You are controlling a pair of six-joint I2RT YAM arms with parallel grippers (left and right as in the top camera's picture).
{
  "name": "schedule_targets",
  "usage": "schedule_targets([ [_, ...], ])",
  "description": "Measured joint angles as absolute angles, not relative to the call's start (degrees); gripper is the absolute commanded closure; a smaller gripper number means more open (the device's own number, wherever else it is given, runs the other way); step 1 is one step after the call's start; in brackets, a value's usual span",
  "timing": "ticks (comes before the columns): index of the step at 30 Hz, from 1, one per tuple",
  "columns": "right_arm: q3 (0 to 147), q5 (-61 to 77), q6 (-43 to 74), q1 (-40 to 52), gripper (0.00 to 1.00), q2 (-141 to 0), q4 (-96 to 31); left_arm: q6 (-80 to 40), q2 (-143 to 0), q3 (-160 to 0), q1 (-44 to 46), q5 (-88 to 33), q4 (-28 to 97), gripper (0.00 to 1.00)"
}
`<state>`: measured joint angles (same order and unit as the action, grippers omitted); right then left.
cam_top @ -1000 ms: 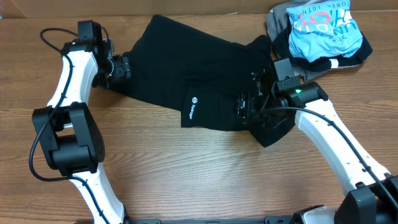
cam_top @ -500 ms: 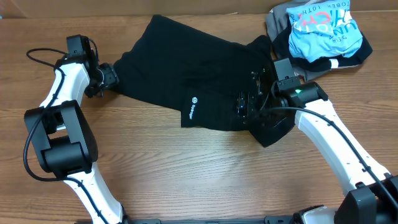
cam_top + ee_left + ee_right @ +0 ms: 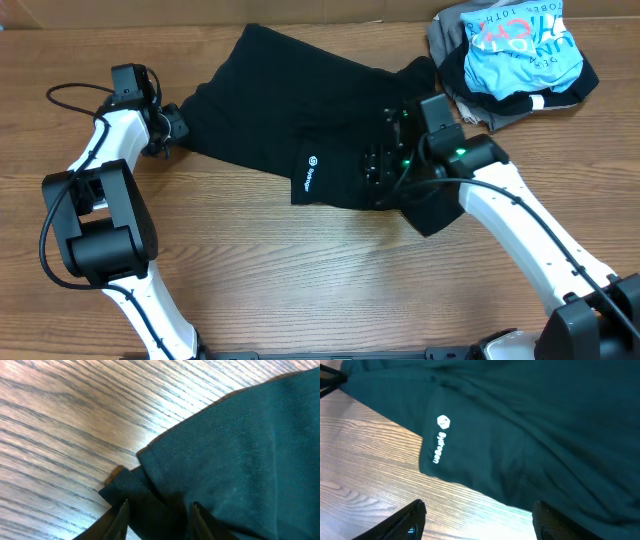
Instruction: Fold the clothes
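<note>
**Black shirt spread on table, left gripper closing at its left edge, right gripper open above it**

The black shirt [image 3: 290, 110] is seen lying mostly flat on the wooden table [image 3: 300, 270], stretched slantwise from the upper middle toward the right. Some wrinkles and a folded flap are seen at its lower right end. A white logo [image 3: 311, 172] with lettering is shown near the lower edge, readable in the right wrist view too [image 3: 440, 440].

The left gripper [image 3: 172, 128] is placed at the shirt's far left corner. In the left wrist view its fingers [image 3: 120, 515] are set narrow, with a bunched fold of the black fabric between them, not yet pinched; the corner lies on the wood.

The right gripper [image 3: 380, 165] is held over the shirt's right part, just right of the logo. Its fingers [image 3: 415, 517] are spread wide and nothing is held; whether the fabric is touched cannot be told.

A light-blue shirt [image 3: 525, 45] with pink print is piled on a grey garment [image 3: 447, 30] at the table's top right, just beside the black shirt's upper right corner.
</note>
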<state>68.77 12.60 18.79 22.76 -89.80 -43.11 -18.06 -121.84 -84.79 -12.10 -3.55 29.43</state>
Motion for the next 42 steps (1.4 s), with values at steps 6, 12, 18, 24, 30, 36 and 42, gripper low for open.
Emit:
schedule_targets([
  [6,68.8,10.4,19.3,26.3,0.32,-93.2,-36.9,-18.1,-121.8,-84.0,-12.1,-3.5,28.4,0.67],
  [12,68.8,8.9,19.4,28.6,0.37,-100.9,-31.1,-18.0,-121.8,-83.9,-12.1,-3.3,28.3,0.96],
  [18,68.7,2.8,19.4,32.7,0.39,-107.8,-29.5,-18.1,-121.8,-83.8,-12.1,-3.3,28.9,0.96],
  [24,68.6,-2.6,19.6,37.2,0.41,-108.1,-32.6,-18.1,-121.8,-83.8,-12.1,-3.3,30.3,0.96],
  [30,68.6,-5.1,19.9,37.9,0.51,-108.1,-34.5,-18.1,-121.8,-83.8,-12.1,-3.3,30.6,0.96],
  [36,68.6,-5.9,20.4,37.3,0.96,-108.5,-32.2,-18.1,-121.7,-83.8,-12.1,-3.3,31.5,0.96],
  [42,69.0,-5.1,21.4,37.1,0.96,-111.4,-35.5,-18.1,-121.6,-83.8,-12.1,-3.3,31.7,0.96],
])
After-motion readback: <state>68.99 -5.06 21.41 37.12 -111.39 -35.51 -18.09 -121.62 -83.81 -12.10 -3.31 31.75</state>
